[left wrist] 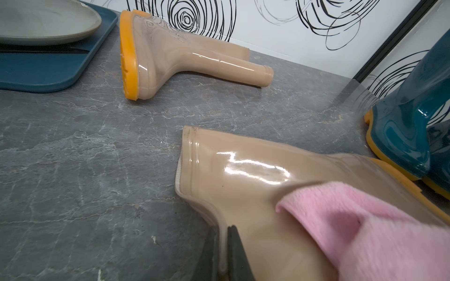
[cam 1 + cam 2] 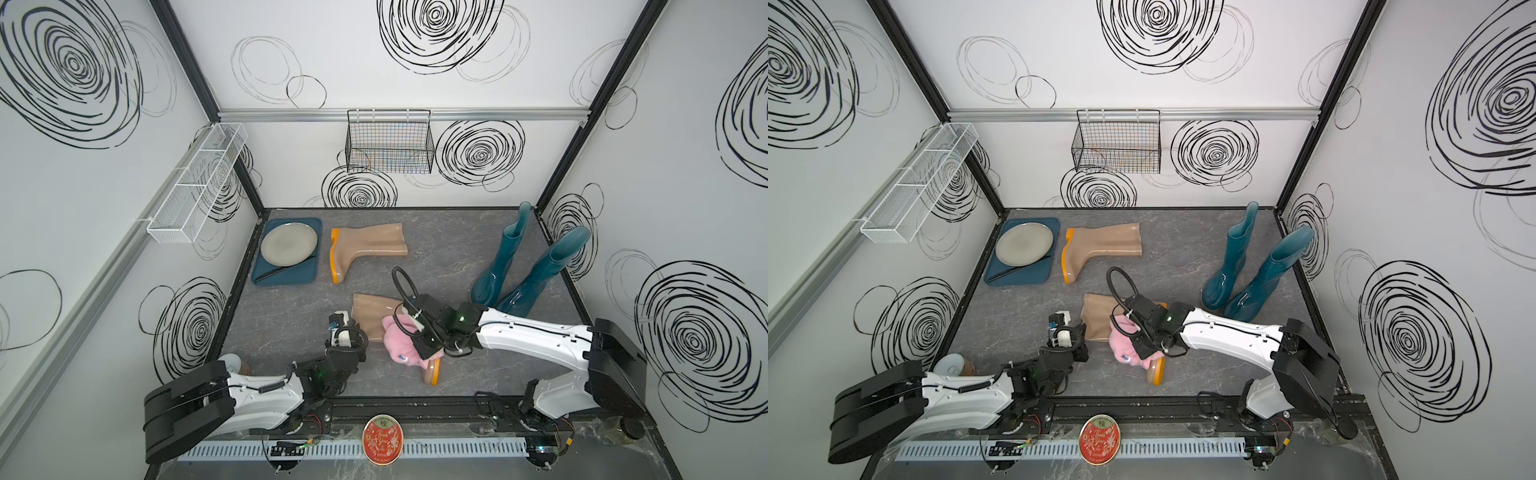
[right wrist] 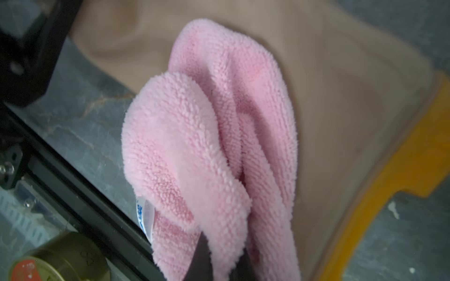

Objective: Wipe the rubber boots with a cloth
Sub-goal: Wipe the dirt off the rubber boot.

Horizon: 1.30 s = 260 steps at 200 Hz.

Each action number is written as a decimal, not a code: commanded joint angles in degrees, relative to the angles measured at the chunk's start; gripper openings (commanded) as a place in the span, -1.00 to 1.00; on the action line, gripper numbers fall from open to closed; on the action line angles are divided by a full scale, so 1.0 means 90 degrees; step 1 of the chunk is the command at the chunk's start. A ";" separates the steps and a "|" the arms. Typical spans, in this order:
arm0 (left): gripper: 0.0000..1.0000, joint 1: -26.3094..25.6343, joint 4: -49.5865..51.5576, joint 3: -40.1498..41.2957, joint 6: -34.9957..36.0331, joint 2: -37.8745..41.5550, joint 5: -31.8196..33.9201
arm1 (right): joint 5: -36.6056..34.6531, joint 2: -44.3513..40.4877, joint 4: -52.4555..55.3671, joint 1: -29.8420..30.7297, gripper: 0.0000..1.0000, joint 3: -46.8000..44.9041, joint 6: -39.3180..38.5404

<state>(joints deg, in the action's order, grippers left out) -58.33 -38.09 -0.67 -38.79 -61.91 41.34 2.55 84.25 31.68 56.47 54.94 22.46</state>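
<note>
A beige rubber boot (image 2: 372,318) lies on its side at the front middle of the grey table. My left gripper (image 1: 224,253) is shut on the rim of this boot's shaft (image 1: 243,194), at its left end in both top views. The pink cloth (image 2: 399,347) is bunched over the boot's ankle (image 3: 341,97). My right gripper (image 3: 221,258) is shut on the cloth (image 3: 207,146), which hides its fingertips. A second beige boot (image 2: 365,249) lies farther back. Two teal boots (image 2: 500,257) (image 2: 540,274) stand upright at the right.
A blue tray (image 2: 307,276) with a grey plate (image 2: 289,243) sits at the back left. A red round tin (image 2: 382,436) lies on the front rail. A cup (image 2: 232,363) stands by the left arm's base. A black wire basket (image 2: 388,141) and a white mesh shelf (image 2: 195,187) hang on the walls.
</note>
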 commanded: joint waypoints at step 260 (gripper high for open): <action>-1.00 0.0098 0.0188 -0.0433 0.0466 0.0598 -0.0032 | 0.0172 -0.1147 0.0811 0.1400 -1.00 -0.0447 0.0844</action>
<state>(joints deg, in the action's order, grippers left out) -58.26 -35.57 -1.58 -36.56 -57.74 41.10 3.33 75.81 32.53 65.43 51.22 27.46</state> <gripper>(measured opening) 0.090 0.074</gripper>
